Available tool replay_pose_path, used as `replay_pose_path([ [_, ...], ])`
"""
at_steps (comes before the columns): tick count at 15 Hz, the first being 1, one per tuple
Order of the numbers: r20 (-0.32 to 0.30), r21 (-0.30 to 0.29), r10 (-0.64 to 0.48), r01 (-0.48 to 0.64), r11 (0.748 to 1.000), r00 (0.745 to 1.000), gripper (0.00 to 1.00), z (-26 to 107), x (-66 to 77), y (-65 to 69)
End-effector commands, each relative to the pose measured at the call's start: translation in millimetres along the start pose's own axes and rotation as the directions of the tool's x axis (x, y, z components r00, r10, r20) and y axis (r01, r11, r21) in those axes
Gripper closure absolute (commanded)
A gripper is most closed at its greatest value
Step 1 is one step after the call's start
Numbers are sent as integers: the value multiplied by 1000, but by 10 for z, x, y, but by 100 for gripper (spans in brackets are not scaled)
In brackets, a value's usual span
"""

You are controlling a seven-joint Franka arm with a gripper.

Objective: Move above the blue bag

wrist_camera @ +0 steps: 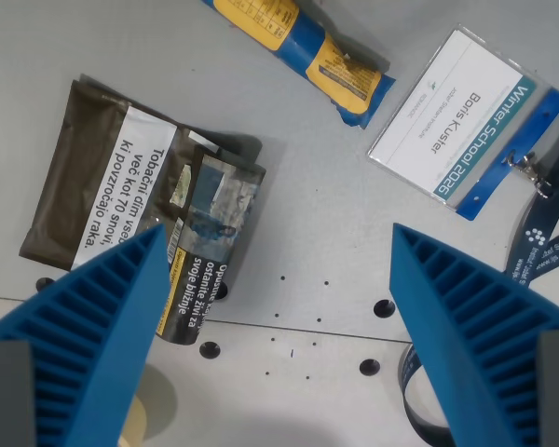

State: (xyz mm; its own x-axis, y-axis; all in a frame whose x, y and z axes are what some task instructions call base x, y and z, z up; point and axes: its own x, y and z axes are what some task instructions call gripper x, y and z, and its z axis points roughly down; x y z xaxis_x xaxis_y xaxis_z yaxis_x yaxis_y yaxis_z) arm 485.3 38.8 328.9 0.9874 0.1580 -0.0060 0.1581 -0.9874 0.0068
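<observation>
Blue fingers (93, 326) nearest, my pincer (279, 279) wide, empty. Blue bag (303, 51) lies up past pincer, long axis slanting down toward badge (466, 116).

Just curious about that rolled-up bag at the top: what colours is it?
The rolled bag is blue with yellow panels, seen in the wrist view, the only view given.

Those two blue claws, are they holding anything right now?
No. The gripper is open, its blue fingers wide apart with bare table and the end of a dark pouch between them.
</observation>
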Motion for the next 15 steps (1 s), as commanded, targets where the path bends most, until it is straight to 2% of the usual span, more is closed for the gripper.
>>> replay_pose_path([
  [1, -5, -1, 0, 0, 1000, 1000, 0, -24, 0, 0],
  [7, -5, -1, -23, 23, 1000, 1000, 0, -15, 3, 0],
  [15, -24, -7, -151, 151, 989, 988, 0, 104, 55, 0],
])
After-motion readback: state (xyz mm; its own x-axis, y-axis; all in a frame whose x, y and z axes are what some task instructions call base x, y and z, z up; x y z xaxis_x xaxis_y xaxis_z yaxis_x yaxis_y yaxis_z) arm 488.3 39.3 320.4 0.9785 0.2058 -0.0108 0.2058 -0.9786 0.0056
